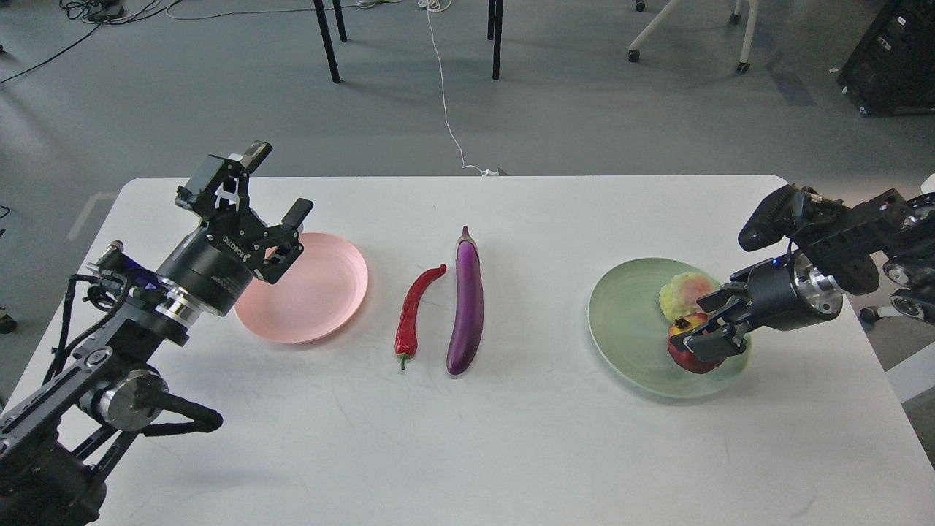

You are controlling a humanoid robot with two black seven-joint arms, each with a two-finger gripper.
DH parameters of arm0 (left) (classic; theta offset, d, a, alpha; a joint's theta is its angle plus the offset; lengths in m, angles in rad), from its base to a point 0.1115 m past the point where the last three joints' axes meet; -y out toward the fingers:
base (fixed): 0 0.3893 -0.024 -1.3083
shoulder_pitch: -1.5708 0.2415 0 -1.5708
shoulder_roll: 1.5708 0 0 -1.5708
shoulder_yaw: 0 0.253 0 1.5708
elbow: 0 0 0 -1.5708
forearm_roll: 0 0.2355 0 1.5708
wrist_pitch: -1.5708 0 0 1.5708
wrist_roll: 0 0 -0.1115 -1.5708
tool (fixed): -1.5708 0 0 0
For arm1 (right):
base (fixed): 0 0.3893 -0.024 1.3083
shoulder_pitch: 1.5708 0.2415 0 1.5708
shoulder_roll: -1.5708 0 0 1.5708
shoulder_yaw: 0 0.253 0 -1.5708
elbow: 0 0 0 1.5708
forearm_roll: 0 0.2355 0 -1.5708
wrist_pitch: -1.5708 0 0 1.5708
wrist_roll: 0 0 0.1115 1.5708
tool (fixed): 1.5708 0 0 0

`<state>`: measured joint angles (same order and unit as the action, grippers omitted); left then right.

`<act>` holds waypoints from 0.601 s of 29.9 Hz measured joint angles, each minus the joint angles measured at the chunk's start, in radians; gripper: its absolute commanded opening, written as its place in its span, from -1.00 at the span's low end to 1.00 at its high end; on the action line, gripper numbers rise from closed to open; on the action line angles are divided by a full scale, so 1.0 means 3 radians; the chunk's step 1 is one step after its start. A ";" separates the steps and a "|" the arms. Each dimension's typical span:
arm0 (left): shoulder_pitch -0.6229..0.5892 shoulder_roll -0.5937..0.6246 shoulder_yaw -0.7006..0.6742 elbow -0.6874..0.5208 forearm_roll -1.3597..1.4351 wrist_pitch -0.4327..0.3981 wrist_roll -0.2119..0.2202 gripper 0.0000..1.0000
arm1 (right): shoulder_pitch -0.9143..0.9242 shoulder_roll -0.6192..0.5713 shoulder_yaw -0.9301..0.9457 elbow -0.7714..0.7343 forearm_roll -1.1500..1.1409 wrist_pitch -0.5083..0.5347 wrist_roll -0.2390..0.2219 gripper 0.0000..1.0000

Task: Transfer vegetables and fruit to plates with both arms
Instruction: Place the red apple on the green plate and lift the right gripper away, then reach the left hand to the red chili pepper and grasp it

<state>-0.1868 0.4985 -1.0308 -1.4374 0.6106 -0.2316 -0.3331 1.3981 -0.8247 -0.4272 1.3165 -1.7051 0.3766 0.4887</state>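
My right gripper (707,326) is letting go of the dark red pomegranate (683,356) on the right part of the pale green plate (628,321). The lumpy pale green-yellow fruit (683,292) lies on that plate just behind the pomegranate. The red chili pepper (415,310) and the purple eggplant (467,303) lie side by side on the table's middle. The pale pink plate (318,288) holds nothing, left of them. My left gripper (276,184) is open and empty, raised above the pink plate's left rim.
The white table (467,446) ends at the far edge behind the plates. On the floor beyond are chair and table legs (327,40), a white cable (445,95) and a dark cabinet (895,58). A white object sits off the table's right edge.
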 measured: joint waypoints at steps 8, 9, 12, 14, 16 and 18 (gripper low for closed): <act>-0.0009 0.0108 -0.0001 -0.0023 0.0050 -0.0004 -0.0007 0.97 | -0.0105 -0.0101 0.0585 -0.0020 0.1258 -0.0024 0.0000 0.94; -0.0013 0.0147 -0.0001 -0.0046 0.0092 -0.0006 -0.0010 0.97 | -0.0166 -0.0144 0.0662 -0.0032 0.1625 -0.0029 0.0000 0.94; -0.0025 0.0229 -0.0001 -0.0128 0.0288 -0.0011 -0.0013 0.97 | -0.0404 -0.0209 0.0860 -0.0100 0.2669 -0.0041 0.0000 0.94; -0.0032 0.0259 0.0003 -0.0182 0.0464 -0.0011 -0.0014 0.97 | -0.0617 -0.0208 0.0982 -0.0210 0.3401 -0.0043 0.0000 0.95; -0.0039 0.0269 0.0014 -0.0226 0.0694 -0.0014 -0.0015 0.97 | -0.0833 -0.0180 0.1110 -0.0328 0.4081 -0.0043 -0.0001 0.96; -0.0055 0.0269 0.0024 -0.0254 0.1011 -0.0033 -0.0015 0.97 | -0.1061 -0.0110 0.1292 -0.0475 0.4761 -0.0023 -0.0001 0.97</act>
<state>-0.2034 0.5792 -1.0235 -1.5135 0.9139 -0.2414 -0.3375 1.0797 -0.8577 -0.0397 1.1741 -0.2767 0.3697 0.4885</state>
